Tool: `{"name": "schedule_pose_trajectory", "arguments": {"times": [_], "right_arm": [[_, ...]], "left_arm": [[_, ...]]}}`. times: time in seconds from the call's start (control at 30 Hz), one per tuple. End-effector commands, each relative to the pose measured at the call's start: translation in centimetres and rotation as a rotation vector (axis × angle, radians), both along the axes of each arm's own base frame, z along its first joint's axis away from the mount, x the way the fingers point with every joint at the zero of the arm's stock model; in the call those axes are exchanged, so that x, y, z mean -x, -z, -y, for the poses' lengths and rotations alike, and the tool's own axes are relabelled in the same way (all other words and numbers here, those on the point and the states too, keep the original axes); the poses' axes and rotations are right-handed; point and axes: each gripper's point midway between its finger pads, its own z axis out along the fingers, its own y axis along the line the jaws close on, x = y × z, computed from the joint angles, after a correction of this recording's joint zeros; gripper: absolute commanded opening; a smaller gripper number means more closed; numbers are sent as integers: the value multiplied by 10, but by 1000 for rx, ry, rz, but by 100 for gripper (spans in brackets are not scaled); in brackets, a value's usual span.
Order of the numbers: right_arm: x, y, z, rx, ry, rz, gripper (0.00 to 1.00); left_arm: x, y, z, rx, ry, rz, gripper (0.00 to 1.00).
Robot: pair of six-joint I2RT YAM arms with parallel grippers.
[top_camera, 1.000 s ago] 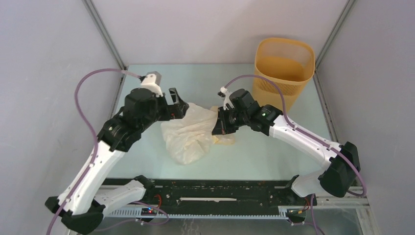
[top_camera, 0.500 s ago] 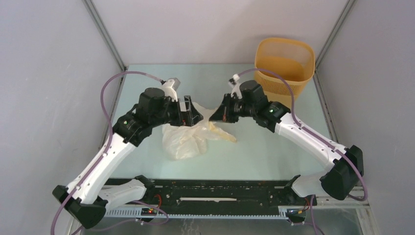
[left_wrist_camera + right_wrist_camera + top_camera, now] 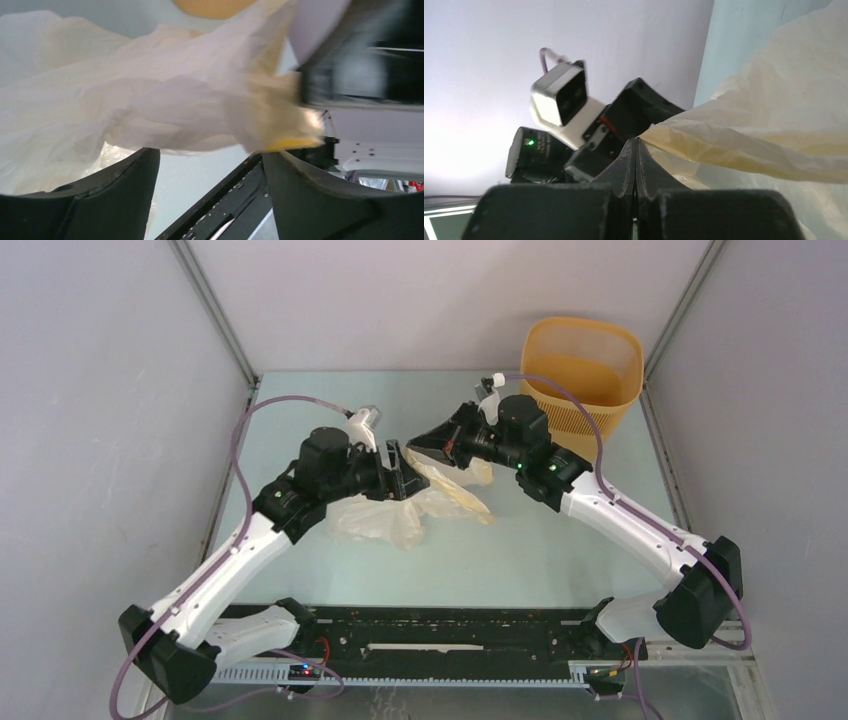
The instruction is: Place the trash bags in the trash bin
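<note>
Bag (image 3: 385,520) lies crumpled on the table (image 3: 560,540) at centre frame in the top view, with one edge drawn up toward the right gripper (image 3: 418,438). Bin (image 3: 580,365) stands upright at upper right, well apart from the bulk of the bag, and none of the bag is in it. In its wrist view the right gripper's jaws are pressed together, and the pale yellow rim band comes out from between the tips, so I read it as pinching the bag's rim. Left gripper (image 3: 209,152) has its jaws spread wide, with folds of film just ahead of and above the gap. That view is blurred, so I cannot tell whether either finger touches the plastic; nothing is clamped. Handling notes: the bag is thin, limp and crinkly, probably near weightless and slippery. It will drape and trail, not hold a shape, and a pinch on a single layer may slide out. The best hold is the doubled yellow band, or a gathered bunch of folds. It looks larger than the bin mouth, so I expect to bunch it up or feed it in rim first.
</note>
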Motion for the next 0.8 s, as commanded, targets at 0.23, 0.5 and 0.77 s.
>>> {"name": "schedule_pose_trajectory", "arguments": {"times": [0.23, 0.5, 0.77], "right_arm": [[5, -18, 9, 7, 39, 56, 0], [1, -30, 25, 8, 96, 88, 0], [1, -34, 25, -20, 78, 78, 0]], "left_arm": [[1, -56, 33, 197, 128, 60, 93], [1, -72, 29, 252, 103, 136, 94], [-35, -65, 40, 221, 0, 33, 62]]}}
